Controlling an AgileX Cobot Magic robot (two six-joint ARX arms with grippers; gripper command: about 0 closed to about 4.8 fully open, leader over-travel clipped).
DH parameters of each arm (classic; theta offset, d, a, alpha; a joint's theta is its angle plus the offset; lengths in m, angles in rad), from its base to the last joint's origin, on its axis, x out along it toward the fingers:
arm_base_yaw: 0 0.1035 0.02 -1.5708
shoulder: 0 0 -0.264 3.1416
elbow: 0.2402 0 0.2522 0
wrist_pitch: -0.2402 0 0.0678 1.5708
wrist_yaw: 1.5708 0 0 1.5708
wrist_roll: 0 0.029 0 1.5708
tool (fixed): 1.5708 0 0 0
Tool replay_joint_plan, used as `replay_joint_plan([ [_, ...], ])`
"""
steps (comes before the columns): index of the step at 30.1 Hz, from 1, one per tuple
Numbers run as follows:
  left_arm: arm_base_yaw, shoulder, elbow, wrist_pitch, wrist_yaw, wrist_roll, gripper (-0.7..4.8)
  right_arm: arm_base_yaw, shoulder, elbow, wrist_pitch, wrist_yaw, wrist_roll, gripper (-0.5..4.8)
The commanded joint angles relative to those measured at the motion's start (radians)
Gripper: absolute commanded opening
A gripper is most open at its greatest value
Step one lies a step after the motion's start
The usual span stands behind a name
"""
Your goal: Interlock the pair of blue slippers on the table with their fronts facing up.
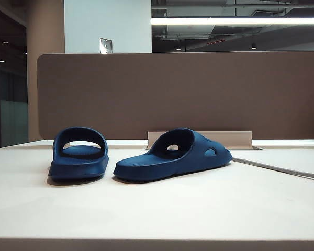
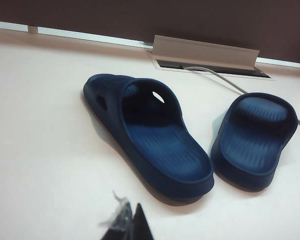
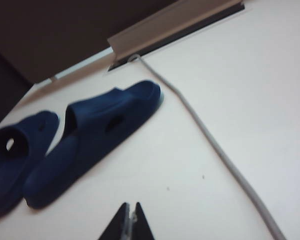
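Note:
Two dark blue slippers stand soles down on the cream table (image 1: 157, 209), side by side with a small gap. In the exterior view one slipper (image 1: 78, 155) shows end-on through its strap, and the other slipper (image 1: 172, 157) lies angled with an oval side hole showing. No arm appears in that view. My left gripper (image 2: 130, 216) is shut and empty, hovering short of the nearer slipper (image 2: 150, 132), with the second slipper (image 2: 255, 137) beside it. My right gripper (image 3: 130, 207) is shut and empty, off to the side of the long slipper (image 3: 95, 145) and its partner (image 3: 17, 155).
A brown divider panel (image 1: 178, 94) stands along the far edge of the table. In front of it a cable slot with a raised pale lid (image 1: 199, 137) (image 2: 205, 52) opens in the tabletop. A grey cable (image 1: 277, 168) (image 3: 215, 145) runs from it across the table's right part.

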Motion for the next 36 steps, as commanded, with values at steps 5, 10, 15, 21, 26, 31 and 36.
replay_joint_plan([
  [5,0.0,0.001,0.002,0.006,0.0,0.007,-0.05,0.0,0.042,0.18,-0.084,0.138,0.009,0.17],
  [10,0.0,0.001,0.002,0.006,0.001,0.007,-0.05,0.0,0.2,0.32,-0.166,0.162,0.004,0.17],
  [15,0.0,0.001,0.002,0.006,0.001,0.007,-0.05,0.001,0.43,0.452,-0.182,0.106,-0.019,0.22],
  [21,0.0,0.001,0.002,0.005,0.001,0.007,-0.05,0.001,0.782,0.614,-0.171,-0.008,-0.019,0.22],
  [26,0.0,0.001,0.002,0.005,0.001,0.007,-0.05,0.001,1.059,0.733,-0.141,-0.147,-0.018,0.22],
  [31,0.0,0.001,0.002,0.002,0.001,-0.004,-0.05,0.001,1.332,0.888,-0.115,-0.255,-0.018,0.22],
  [36,0.0,0.001,0.002,-0.004,0.001,-0.005,-0.05,0.001,1.485,0.997,-0.106,-0.293,-0.017,0.22],
])
